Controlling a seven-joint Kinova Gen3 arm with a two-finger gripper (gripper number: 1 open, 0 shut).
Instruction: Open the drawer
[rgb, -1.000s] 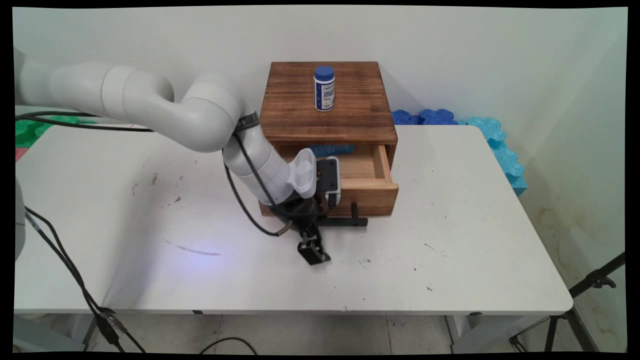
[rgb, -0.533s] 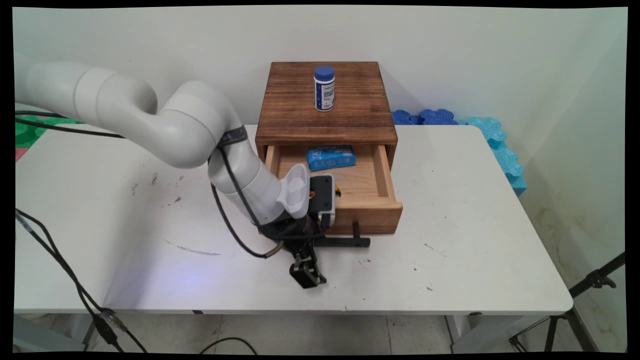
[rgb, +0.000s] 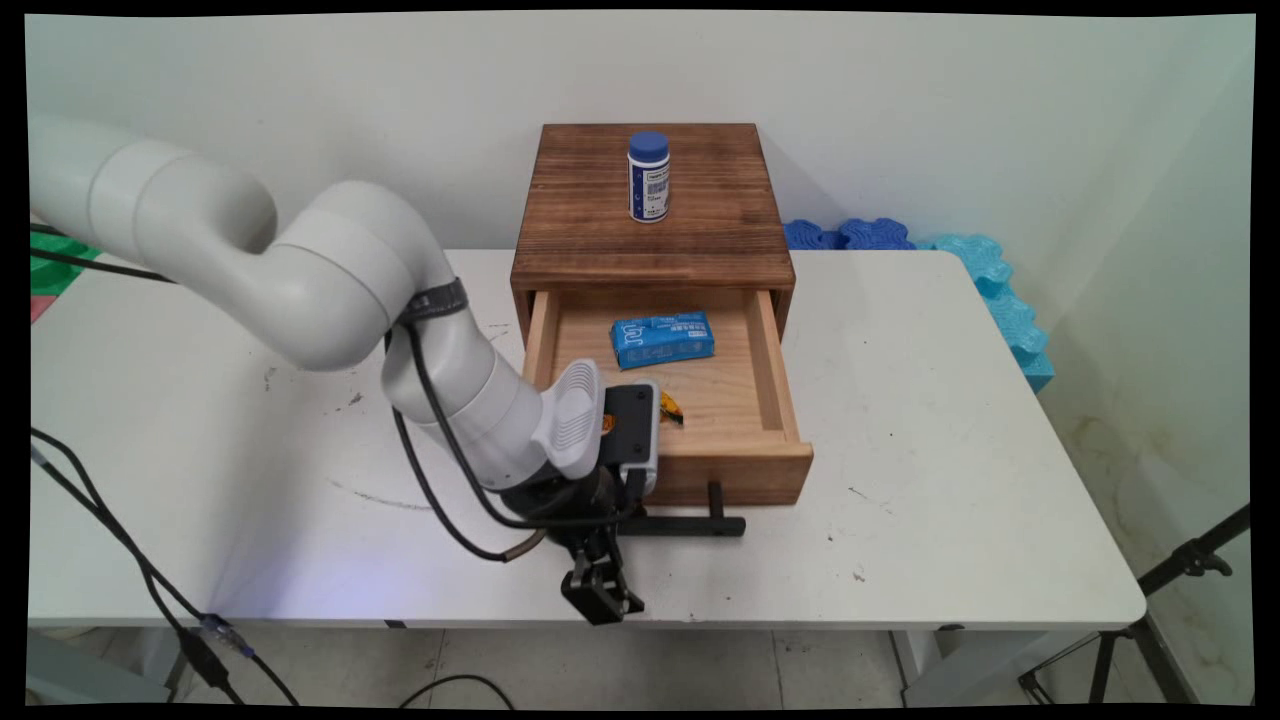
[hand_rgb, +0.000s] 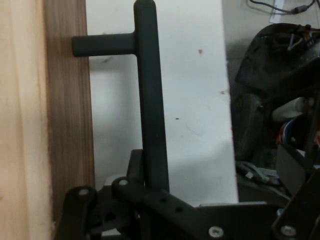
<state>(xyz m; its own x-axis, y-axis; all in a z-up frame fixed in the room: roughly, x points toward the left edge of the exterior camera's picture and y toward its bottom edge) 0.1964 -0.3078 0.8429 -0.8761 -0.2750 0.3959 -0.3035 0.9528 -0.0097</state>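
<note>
drawer (rgb: 665, 385) further out of the wooden cabinet (rgb: 650, 205) than a second ago, now uncovering blue packet (rgb: 662, 339) | gripper (hand_rgb: 145, 187) open by black bar handle (hand_rgb: 150, 100) at drawer's 6 o'clock | blue-capped bottle (rgb: 648, 177) at 12 o'clock, on the cabinet top | table (rgb: 950, 480)

Bottle label: the blue-capped bottle (rgb: 648, 177) carries print, too small to read.
Blue packet: the packet (rgb: 662, 338) in the drawer (rgb: 770, 360) has white marks, also not readable.
</note>
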